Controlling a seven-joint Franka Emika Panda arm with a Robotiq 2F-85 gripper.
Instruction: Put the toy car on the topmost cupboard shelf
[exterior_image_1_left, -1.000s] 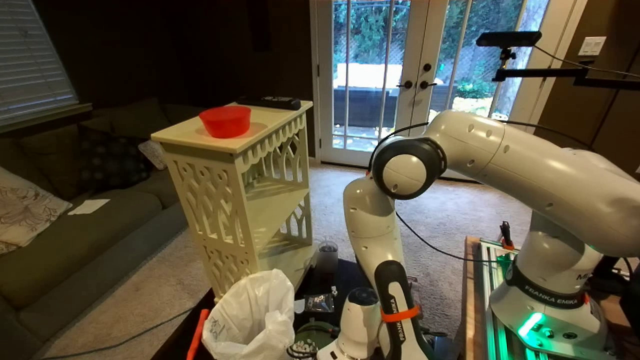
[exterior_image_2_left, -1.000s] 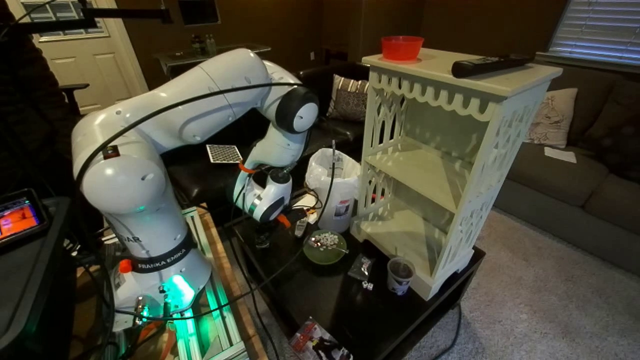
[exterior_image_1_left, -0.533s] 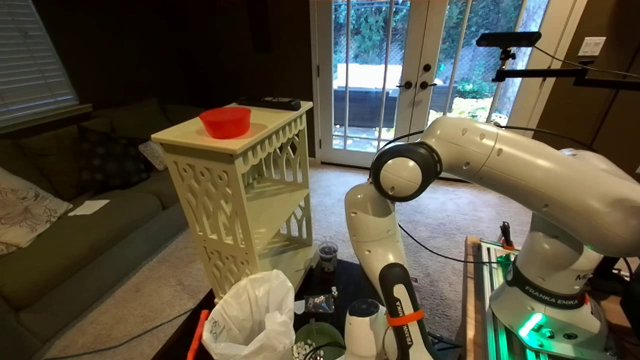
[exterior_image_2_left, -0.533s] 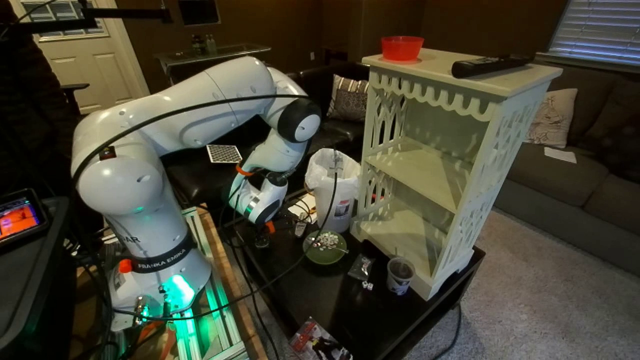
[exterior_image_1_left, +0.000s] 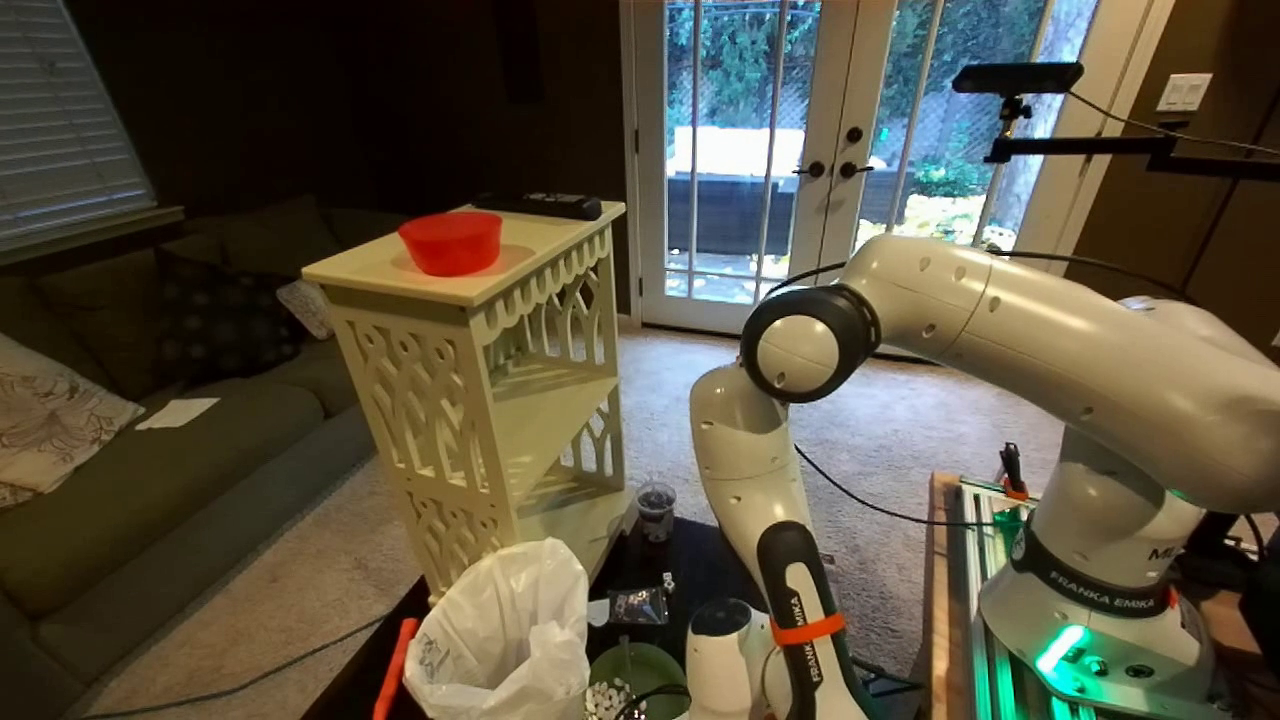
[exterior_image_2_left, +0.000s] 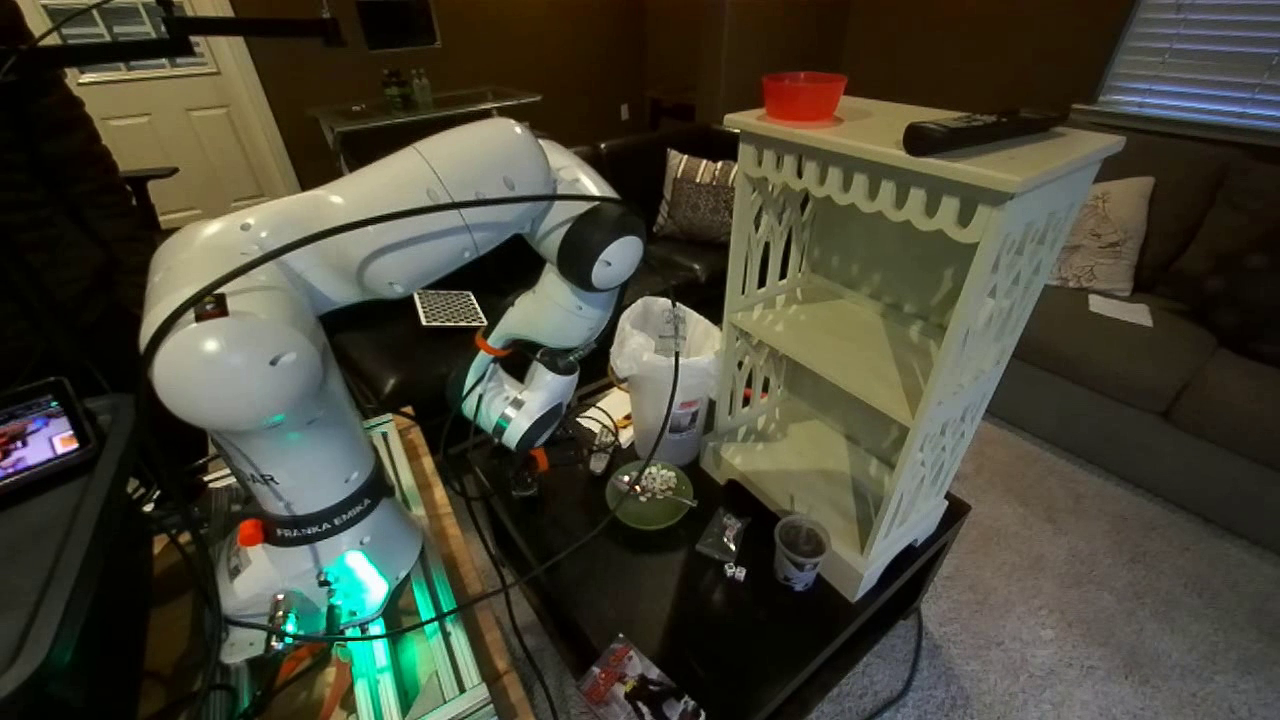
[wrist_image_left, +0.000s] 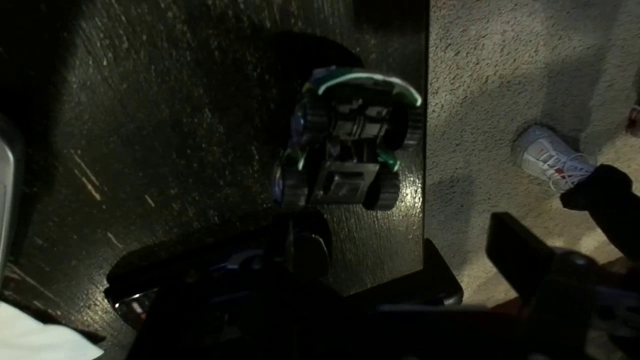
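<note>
The toy car (wrist_image_left: 350, 150) lies near the dark table's edge in the wrist view. It is green and dark with chunky wheels, and its dark chassis faces the camera. My gripper (wrist_image_left: 410, 247) is open and empty, with one finger over the table and one over the carpet. The car lies ahead of the fingers, apart from them. In an exterior view my gripper (exterior_image_2_left: 560, 458) is low over the table, dark and hard to make out. The topmost cupboard shelf (exterior_image_2_left: 840, 330), inside the cream-white cabinet, shows in both exterior views (exterior_image_1_left: 550, 400) and looks bare.
A lined white bin (exterior_image_2_left: 655, 400) stands between arm and cabinet. A green bowl (exterior_image_2_left: 645, 518), a cup (exterior_image_2_left: 800, 550) and a small packet (exterior_image_2_left: 722, 535) are on the table. A red bowl (exterior_image_2_left: 805, 97) and a remote (exterior_image_2_left: 975, 130) are on the cabinet top. A cable loops from the arm.
The arm has lowered and drawn slightly back toward its base, mostly in the first half second. Since then the hand has turned slightly. The cabinet and table things have not moved.
</note>
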